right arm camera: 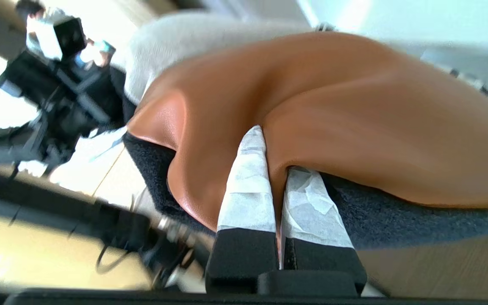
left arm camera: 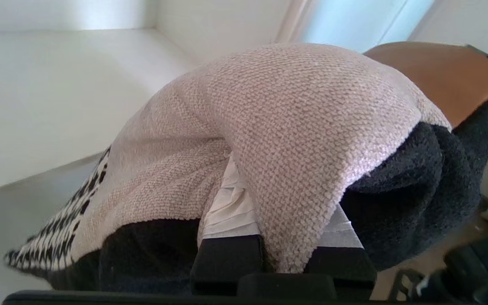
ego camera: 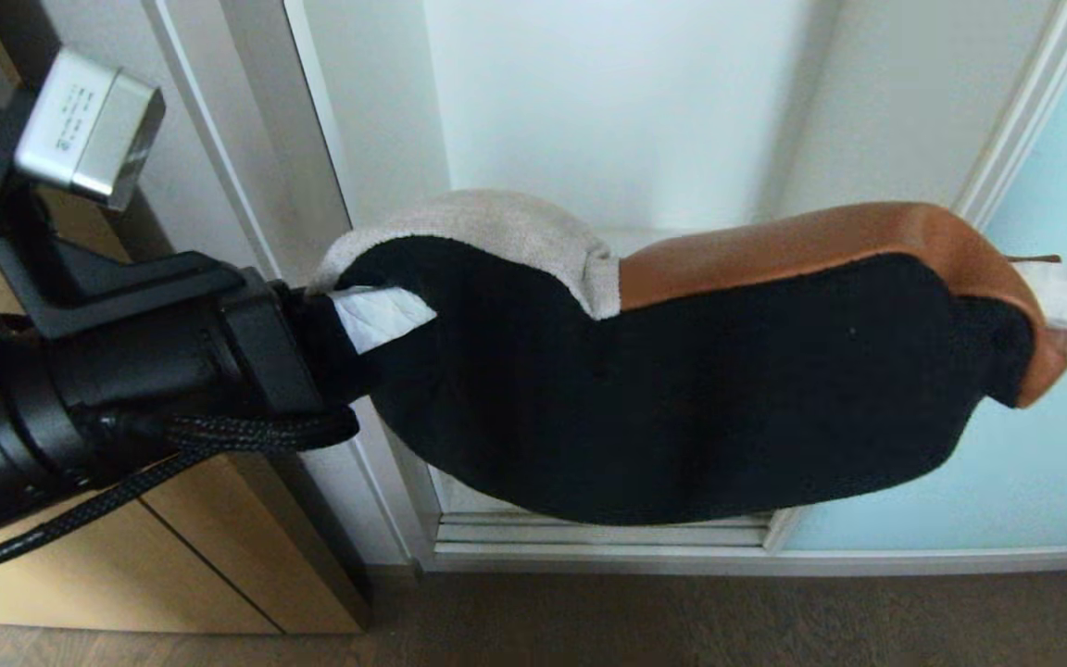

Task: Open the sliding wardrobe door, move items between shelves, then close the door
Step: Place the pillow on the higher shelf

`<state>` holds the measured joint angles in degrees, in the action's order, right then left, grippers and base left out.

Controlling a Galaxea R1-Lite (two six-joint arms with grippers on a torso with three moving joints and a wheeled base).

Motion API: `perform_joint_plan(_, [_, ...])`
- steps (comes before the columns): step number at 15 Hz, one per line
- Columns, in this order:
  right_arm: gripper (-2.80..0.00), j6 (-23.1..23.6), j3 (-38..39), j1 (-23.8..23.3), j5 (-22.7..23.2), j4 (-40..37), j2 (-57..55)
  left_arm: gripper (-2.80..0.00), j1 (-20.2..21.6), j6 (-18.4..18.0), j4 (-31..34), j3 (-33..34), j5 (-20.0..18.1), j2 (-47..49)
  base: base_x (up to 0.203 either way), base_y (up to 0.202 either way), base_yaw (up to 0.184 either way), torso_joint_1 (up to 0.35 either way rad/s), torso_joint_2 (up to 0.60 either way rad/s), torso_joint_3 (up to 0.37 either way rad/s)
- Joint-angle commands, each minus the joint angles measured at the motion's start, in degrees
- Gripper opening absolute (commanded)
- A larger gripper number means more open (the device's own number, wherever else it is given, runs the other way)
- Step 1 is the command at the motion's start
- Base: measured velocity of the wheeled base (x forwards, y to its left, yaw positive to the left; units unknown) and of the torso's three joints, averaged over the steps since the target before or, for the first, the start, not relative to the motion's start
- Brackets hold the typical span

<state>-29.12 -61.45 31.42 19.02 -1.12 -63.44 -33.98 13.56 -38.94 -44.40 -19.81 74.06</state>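
Here the wardrobe (ego camera: 626,102) stands open in the head view, its white inside bare behind the load, with the pale-blue door (ego camera: 1043,463) slid to the right and a tan wood panel (ego camera: 163,565) low on the left. The cushion (ego camera: 682,389) hangs in the air across the opening, black back toward the camera, cream and rust-brown panels folded over its top edge. Both wrist views show its houndstooth strip (left arm camera: 64,224), the left one also a white shelf (left arm camera: 49,97) beyond it. The left hand (ego camera: 376,320) pinches the cream corner, white-taped fingers (left arm camera: 231,212) pressed into the fabric. The right hand (right arm camera: 280,186) barely enters the head view at the right edge; its own wrist view shows it pinching a fold of the brown leather, fingers nearly together
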Motion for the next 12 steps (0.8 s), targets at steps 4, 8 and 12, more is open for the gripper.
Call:
perform_joint_plan(4, [-2.8, -0.1, -2.8, -3.8, 0.3, 7.0, -7.9, -2.8, 3.1, 0.2, -0.3, -6.3, -0.4, 5.7, 0.0, 0.0, 0.0, 0.0, 0.0, 0.0])
perform_joint_plan(8, [-2.8, 0.8, -9.5, -6.9, 0.7, 7.5, -12.4, -2.8, 7.5, 0.3, -5.7, -8.5, -0.5, 11.1, 0.0, 0.0, 0.0, 0.0, 0.0, 0.0])
perform_joint_plan(12, [-2.8, 7.7, -8.8, -9.9, 0.5, 12.0, -19.0, -2.8, 11.4, 0.6, -14.8, -10.2, -0.7, 20.3, 0.0, 0.0, 0.0, 0.0, 0.0, 0.0])
